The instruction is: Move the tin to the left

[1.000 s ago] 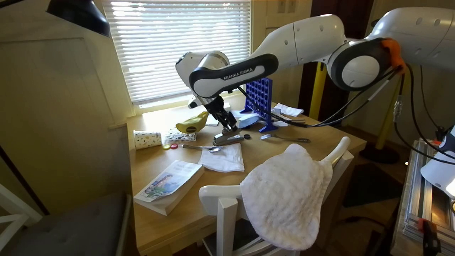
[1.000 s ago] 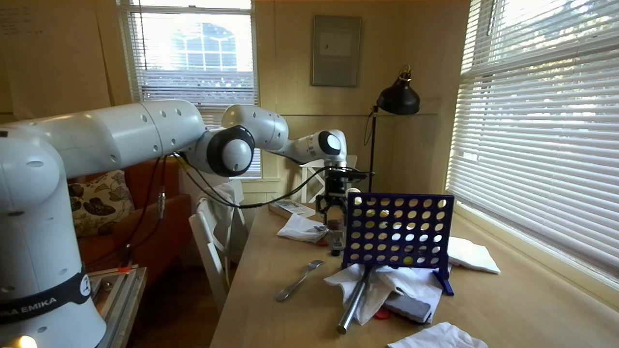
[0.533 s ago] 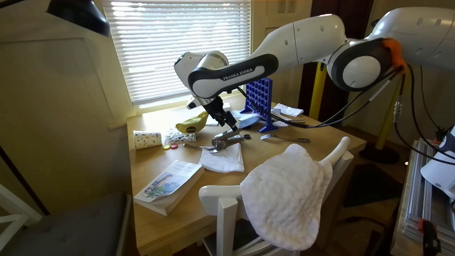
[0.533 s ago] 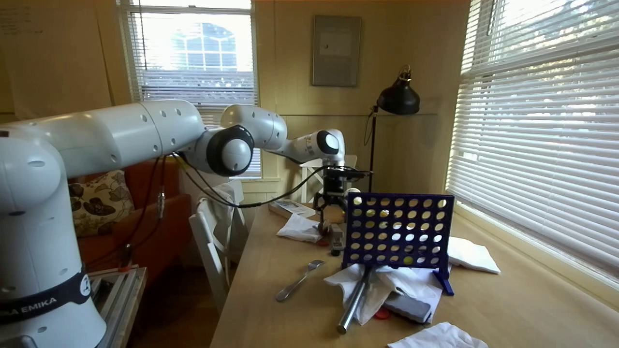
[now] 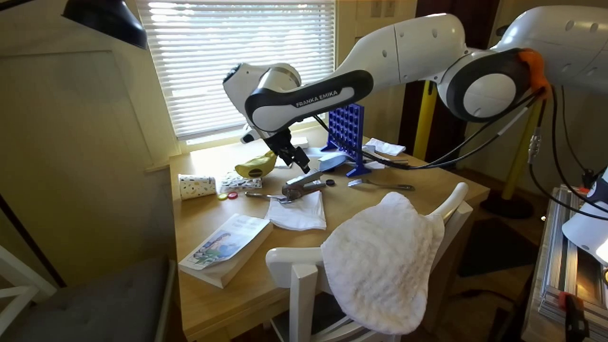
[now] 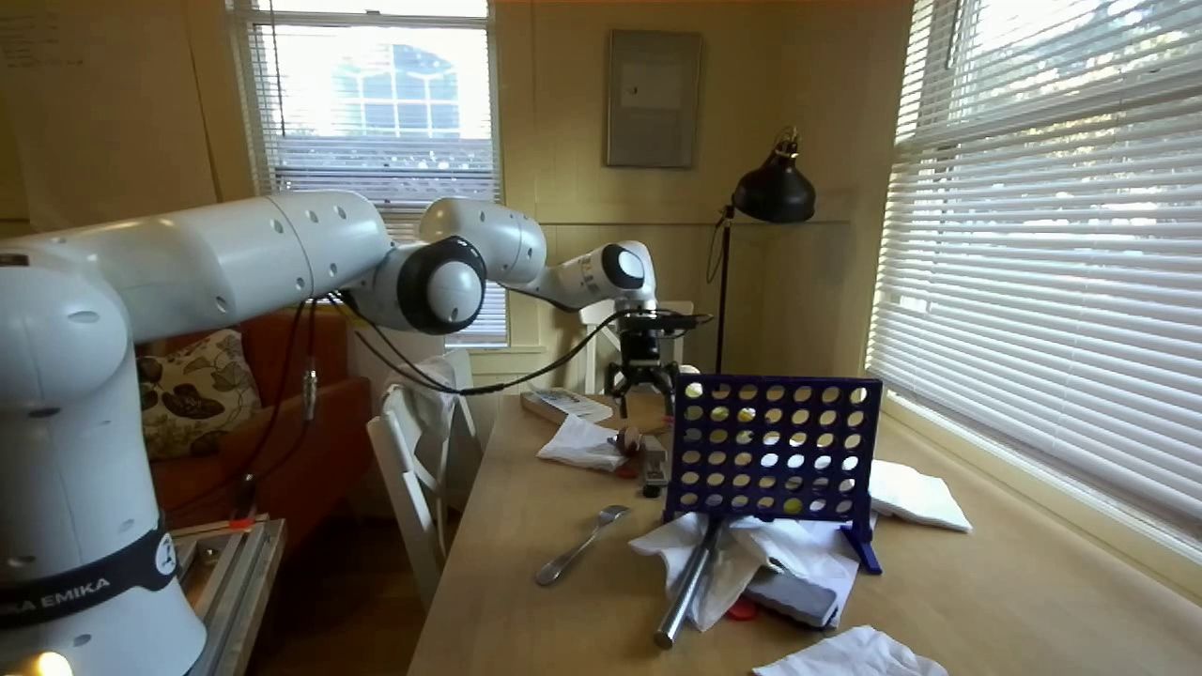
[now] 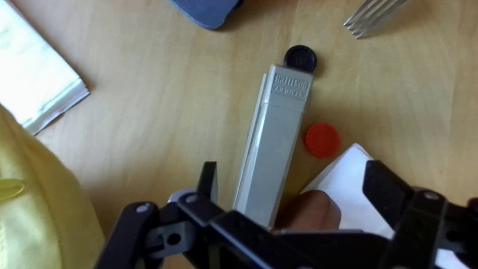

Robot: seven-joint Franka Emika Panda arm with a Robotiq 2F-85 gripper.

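A: The gripper [image 7: 293,183]?
B: Fingers spread wide, raised above the table [image 6: 1033,610]; the gap between the tips is seen in the wrist view.

A: The tin [image 7: 313,210]?
B: Read here as the round brown object beneath the gripper, at the edge of a napkin [image 5: 304,216] and just beside the stapler [image 7: 274,138]. The gripper hides part of it in the wrist view; contact with the stapler cannot be told.

A: Other neighbours of the stapler?
B: Black disc [image 7: 300,58], at its lettered end; red disc [image 7: 322,140], alongside, near the napkin's corner. The spoon [image 5: 261,195] lies with its bowl over the napkin, near the tin.

A: Farther out on the table?
B: In an exterior view: yellow pouch [image 5: 255,166]; cup [image 5: 197,186], lying on its side; book [image 5: 228,247], flat, cover upward. In both exterior views: fork [image 6: 575,551], apart from the stapler, and blue frame [image 6: 785,449], upright. A metal rod [image 6: 691,584] crosses crumpled tissue [image 6: 669,543], one end at the base of the frame.

A: Off the table?
B: White chair [image 5: 303,294], a fleecy cover [image 5: 380,266] hung over its back; black lamp [image 6: 775,192], its shade turned downward, seen in both exterior views.
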